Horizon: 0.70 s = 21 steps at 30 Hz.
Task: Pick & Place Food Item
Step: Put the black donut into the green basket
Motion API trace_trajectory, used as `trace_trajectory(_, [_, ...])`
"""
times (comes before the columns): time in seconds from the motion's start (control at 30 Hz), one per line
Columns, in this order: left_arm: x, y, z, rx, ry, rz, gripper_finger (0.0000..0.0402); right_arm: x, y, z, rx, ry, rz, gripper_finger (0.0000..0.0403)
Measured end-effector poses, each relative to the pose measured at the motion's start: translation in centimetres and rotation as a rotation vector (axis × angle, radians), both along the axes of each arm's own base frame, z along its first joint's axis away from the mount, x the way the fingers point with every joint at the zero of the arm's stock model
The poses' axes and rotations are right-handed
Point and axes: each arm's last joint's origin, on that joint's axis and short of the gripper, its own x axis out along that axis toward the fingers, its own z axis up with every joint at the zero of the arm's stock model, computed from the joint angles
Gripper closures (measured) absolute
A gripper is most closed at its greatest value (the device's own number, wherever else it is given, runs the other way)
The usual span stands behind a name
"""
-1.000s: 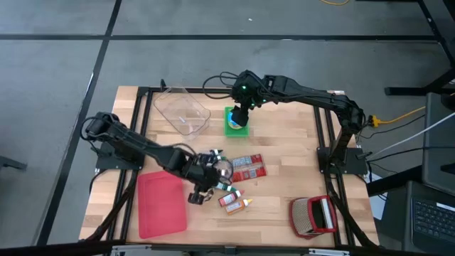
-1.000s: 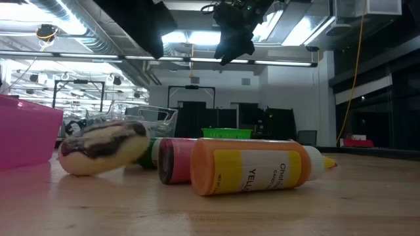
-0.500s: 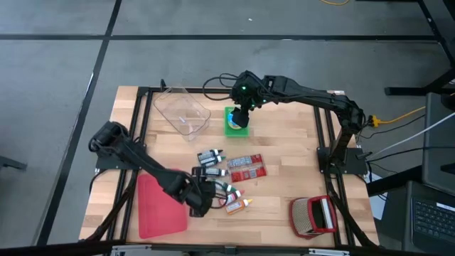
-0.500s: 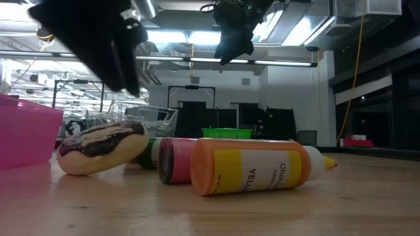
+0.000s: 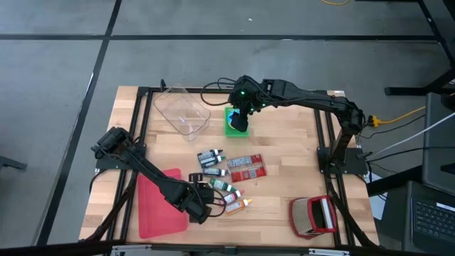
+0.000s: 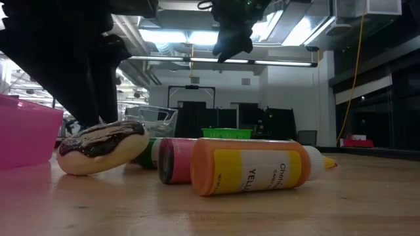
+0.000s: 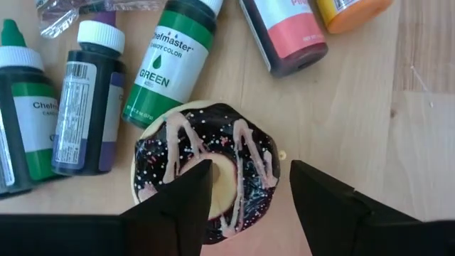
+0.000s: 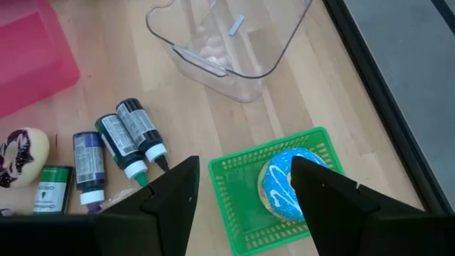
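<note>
Wooden table (image 5: 284,142), round glazed donut (image 7: 206,171)

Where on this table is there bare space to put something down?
Bare wood lies between the green basket and the red-and-white item along the right side, and between the clear container and the pink tray. The middle is crowded: food-colouring bottles, packets, chocolate doughnut.

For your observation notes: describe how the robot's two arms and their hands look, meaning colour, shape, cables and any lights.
Both arms are black, slim and jointed. Each hand, left hand and right hand, ends in two flat, angular black fingers. A black cable loops by the right arm's wrist, where a small green light glows.
</note>
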Motion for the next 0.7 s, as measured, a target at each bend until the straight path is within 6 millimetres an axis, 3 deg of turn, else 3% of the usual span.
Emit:
trace_trajectory(0.33, [-0.2,-0.1,-0.3,-0.034,0.005,0.041,0.0221,0.0,0.0,0.0,-0.001,0.001,-0.004,0.0176])
trace_trajectory(0.7, [0.5,-0.1,-3.7,0.029,0.082,0.056,0.0221,0.0,0.0,0.0,-0.001,0.002,-0.003,0.0176])
